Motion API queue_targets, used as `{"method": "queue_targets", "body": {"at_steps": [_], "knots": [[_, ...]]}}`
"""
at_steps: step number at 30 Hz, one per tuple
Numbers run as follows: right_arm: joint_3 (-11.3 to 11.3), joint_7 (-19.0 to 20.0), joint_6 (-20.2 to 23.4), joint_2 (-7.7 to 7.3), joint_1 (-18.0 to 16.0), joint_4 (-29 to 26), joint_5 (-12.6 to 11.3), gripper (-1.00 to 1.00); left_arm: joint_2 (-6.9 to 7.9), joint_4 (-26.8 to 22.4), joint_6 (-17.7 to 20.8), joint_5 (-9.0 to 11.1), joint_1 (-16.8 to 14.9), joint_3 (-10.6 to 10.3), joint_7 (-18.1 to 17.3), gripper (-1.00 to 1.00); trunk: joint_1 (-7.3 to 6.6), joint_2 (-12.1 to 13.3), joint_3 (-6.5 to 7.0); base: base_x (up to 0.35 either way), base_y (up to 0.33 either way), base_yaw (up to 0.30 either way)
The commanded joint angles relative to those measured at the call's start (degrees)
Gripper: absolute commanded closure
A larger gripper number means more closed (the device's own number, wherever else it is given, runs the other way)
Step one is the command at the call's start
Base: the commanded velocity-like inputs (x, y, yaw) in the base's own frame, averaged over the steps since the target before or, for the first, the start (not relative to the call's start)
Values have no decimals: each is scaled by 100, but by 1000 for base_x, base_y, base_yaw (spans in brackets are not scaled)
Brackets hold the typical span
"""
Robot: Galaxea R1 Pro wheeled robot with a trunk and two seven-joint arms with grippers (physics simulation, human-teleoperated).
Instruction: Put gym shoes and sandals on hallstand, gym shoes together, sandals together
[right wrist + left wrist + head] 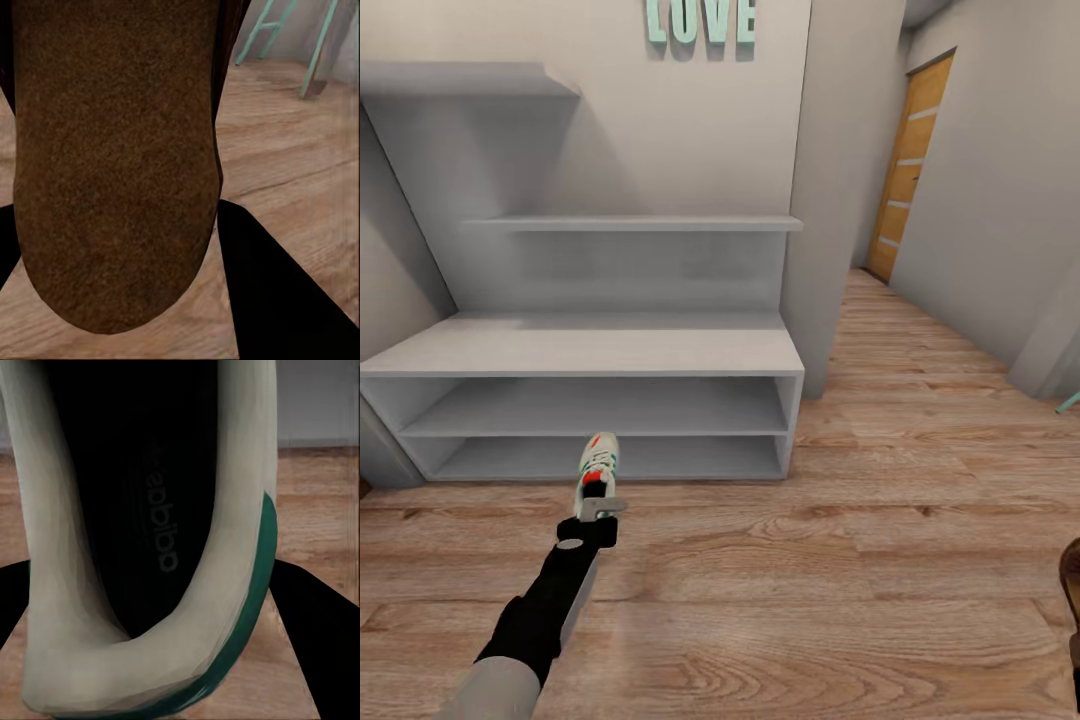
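Head view: left gripper (598, 512) clamped on a gym shoe (598, 462), held toe-fwd just in front of the hallstand (590, 350), by its bottom shelf opening & above the corridor floor (810, 560). Left wrist view looks into the shoe's dark opening (cream collar, green stripe). Right wrist view: black fingers (277, 300) either side of a brown sandal (112, 150), gripping it over the planks; teal frame legs (259, 30) behind. Sandal's edge peeks in at head view's right border.
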Motion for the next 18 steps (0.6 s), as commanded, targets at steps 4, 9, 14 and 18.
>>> {"method": "queue_targets", "body": {"at_steps": [4,9,14,18], "knots": [[-1212,87,990,-154,-3,-457,-80,100,-8,992,162,-22,-1045,-237,-29,100,-1,-2,-6,0,0,0],[-1335,85,1476,-151,-6,-893,-73,100,-8,2424,145,-11,-1975,-233,-40,100,-1,-2,-6,0,0,0],[-1333,84,1484,-134,-3,-954,-65,100,-16,2500,141,-10,-1993,-203,-52,100,-1,-2,-6,0,0,0],[-1333,84,1482,-129,-2,-964,-62,100,-56,2514,143,-9,-1980,-199,-259,100,-1,-2,-6,0,0,0]]}}
